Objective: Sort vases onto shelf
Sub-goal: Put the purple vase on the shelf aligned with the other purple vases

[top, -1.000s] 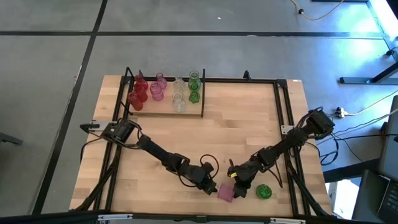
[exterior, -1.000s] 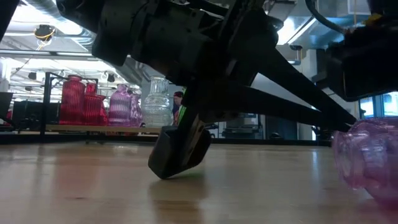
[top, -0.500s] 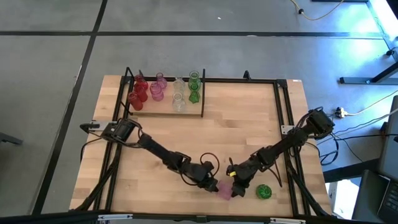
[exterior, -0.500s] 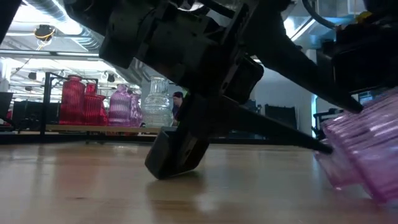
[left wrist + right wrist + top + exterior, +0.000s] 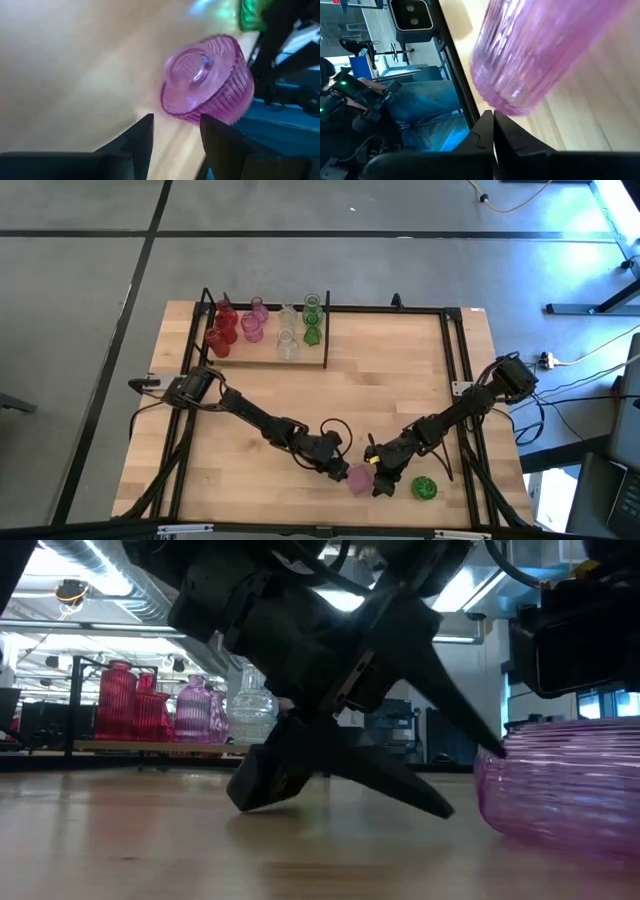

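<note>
One pink vase (image 5: 359, 478) at the high view's lower centre, off the shelf (image 5: 262, 352) at upper left; left gripper (image 5: 341, 470) part-open beside it, right gripper (image 5: 377, 483) closed, touching; pickup step, next needs a firm grasp.

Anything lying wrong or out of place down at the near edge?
Yes. The pink vase lies tipped on its side between the left end effector and right end effector. A green vase sits loose beside them, far from the shelf.
</note>
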